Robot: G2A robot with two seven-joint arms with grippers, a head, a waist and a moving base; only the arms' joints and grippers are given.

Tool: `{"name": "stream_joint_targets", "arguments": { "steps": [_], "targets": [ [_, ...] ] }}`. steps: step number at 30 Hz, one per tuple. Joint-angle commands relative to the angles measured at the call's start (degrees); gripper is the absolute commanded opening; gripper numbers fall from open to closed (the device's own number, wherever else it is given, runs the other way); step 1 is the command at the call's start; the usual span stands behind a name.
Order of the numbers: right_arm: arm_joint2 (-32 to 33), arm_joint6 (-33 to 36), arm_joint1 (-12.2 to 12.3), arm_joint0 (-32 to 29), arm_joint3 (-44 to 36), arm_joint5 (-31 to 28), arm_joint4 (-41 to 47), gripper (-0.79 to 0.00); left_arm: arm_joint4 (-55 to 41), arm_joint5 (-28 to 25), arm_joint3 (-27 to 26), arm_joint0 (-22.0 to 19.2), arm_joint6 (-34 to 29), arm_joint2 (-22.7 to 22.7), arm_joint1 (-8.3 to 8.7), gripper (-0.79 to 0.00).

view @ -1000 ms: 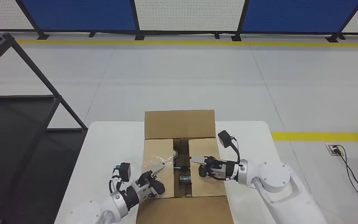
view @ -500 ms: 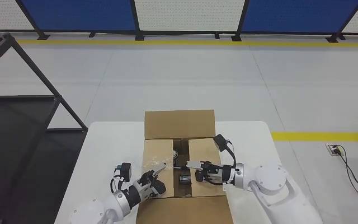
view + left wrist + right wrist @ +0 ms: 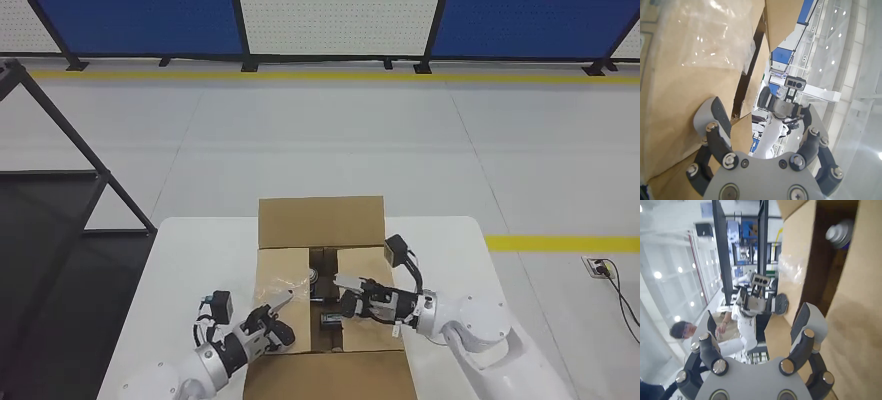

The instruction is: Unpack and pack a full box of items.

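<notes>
Between spread fingers of left gripper (image 3: 763, 111): flap corner (image 3: 742, 125) of box (image 3: 320, 220), ungripped. Cardboard stiff, light, creases easily; I would pinch flap at free edge. Likewise spread, right gripper (image 3: 759, 315) sits beside centre gap (image 3: 817, 266); can (image 3: 839, 236) beyond it, inside box.

The left gripper (image 3: 764, 111) is spread wide, one finger (image 3: 719, 113) at a flap edge of the cardboard box (image 3: 674, 98). Crinkled clear plastic (image 3: 711, 37) lies on the flap, and the right arm (image 3: 770, 132) is beyond.
</notes>
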Motion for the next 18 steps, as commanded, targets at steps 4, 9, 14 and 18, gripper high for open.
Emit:
{"name": "stream_joint_targets", "arguments": {
  "steps": [4, 9, 14, 18],
  "targets": [
    [0.0, 1.9, 0.0, 0.0, 0.0, -0.1, 0.1, 0.000, -1.0, -2.5, -1.5, 2.2, -0.7, -1.6, 0.19, 0.000],
    [-1.2, 1.4, -0.2, -1.3, -1.8, -0.8, 0.7, 0.000, -1.5, -3.3, -2.1, 3.4, -0.6, -2.8, 0.32, 0.000],
    [-2.5, 2.7, -0.7, -1.4, -1.8, -1.8, 5.4, 0.000, -1.8, -3.1, -1.6, 3.5, 0.3, -3.0, 0.34, 0.000],
    [-4.5, 2.4, -1.1, -0.9, -1.0, -0.8, 6.3, 0.000, -2.1, -3.0, -1.1, 3.2, 1.0, -2.4, 0.27, 0.000]
  ]
}}
